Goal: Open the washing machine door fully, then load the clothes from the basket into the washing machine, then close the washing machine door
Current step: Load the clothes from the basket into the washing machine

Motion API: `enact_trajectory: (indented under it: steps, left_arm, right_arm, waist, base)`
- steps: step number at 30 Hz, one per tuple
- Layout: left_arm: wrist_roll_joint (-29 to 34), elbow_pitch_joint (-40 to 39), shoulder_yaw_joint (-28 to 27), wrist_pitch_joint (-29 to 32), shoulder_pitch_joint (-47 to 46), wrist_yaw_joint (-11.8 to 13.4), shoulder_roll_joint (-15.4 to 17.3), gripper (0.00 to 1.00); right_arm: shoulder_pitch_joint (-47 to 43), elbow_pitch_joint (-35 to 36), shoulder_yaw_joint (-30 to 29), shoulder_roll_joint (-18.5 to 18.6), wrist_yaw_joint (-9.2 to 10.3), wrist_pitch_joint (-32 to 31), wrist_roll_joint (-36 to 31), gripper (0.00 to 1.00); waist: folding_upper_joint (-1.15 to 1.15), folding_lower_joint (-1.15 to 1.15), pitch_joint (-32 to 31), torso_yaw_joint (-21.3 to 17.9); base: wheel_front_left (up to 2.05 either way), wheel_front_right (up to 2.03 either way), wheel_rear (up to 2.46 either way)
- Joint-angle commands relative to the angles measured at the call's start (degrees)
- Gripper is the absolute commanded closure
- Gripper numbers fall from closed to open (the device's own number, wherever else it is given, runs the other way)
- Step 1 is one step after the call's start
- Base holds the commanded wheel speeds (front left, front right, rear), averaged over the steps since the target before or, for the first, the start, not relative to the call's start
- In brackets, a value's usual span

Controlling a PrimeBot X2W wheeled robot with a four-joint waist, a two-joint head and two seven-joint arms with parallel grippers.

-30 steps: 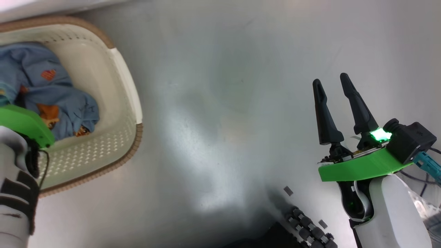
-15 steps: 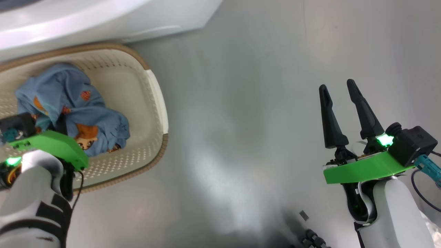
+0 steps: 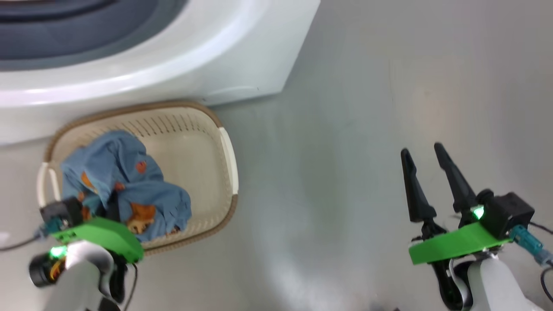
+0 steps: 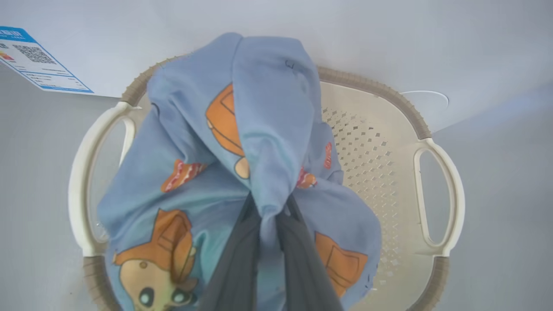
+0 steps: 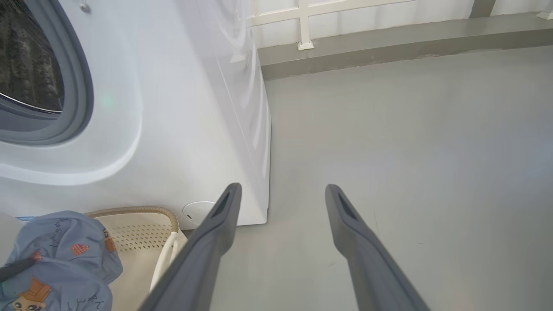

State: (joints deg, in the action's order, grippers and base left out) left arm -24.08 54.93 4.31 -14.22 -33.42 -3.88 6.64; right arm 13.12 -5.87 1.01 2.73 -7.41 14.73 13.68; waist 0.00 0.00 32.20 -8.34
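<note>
— Clothes (image 4: 259,129) snagged: left gripper (image 4: 270,214) pinched shut on a blue fold, the bunch peaked over the basket (image 4: 432,142).
— The right gripper (image 3: 421,149)?
— Spread wide, empty, above bare floor (image 3: 345,129). Beyond, the head view has swung up within the second, bringing the washing machine (image 3: 242,56) into frame: loading likely comes next.

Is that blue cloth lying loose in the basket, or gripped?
Gripped: the left tool is shut on a bunched fold of the clothes, which rise in a peak over the basket.
</note>
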Motion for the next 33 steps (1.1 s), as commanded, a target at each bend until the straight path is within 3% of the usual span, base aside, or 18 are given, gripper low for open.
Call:
enact_trajectory:
  steps: [1,13,22,33]
  left_arm:
    - [0.8,-2.1,-2.1,-0.8,3.5,-0.2,0.8,1.0]
    - [2.9,-14.8,-5.9,-0.8,17.4,-1.4,-2.8,1.0]
    - [3.7,-22.6,-6.9,-0.8,25.5,-2.0,-3.7,1.0]
    - [1.6,-33.0,-5.2,-0.8,33.7,-1.8,-3.8,1.0]
  right_arm:
    - [-2.3,0.8,1.0,0.1,-0.08,0.3,-0.5,0.0]
    - [-9.2,-1.4,0.9,0.1,-0.08,0.3,-2.3,0.0]
    - [-13.2,-2.2,1.1,0.9,-0.08,0.3,-2.3,0.0]
    - [-16.3,-2.1,0.8,1.5,-0.08,0.3,-2.0,0.0]
  waist:
    - [0.0,0.0,-6.1,2.6]
    - [0.0,0.0,-19.6,5.7]
    - [0.0,0.0,-26.9,7.5]
    - [0.0,0.0,-31.9,9.2]
  base:
    - [0.0,0.0,0.0]
    - [0.0,0.0,0.0]
    - [0.0,0.0,0.0]
    - [0.0,0.0,0.0]
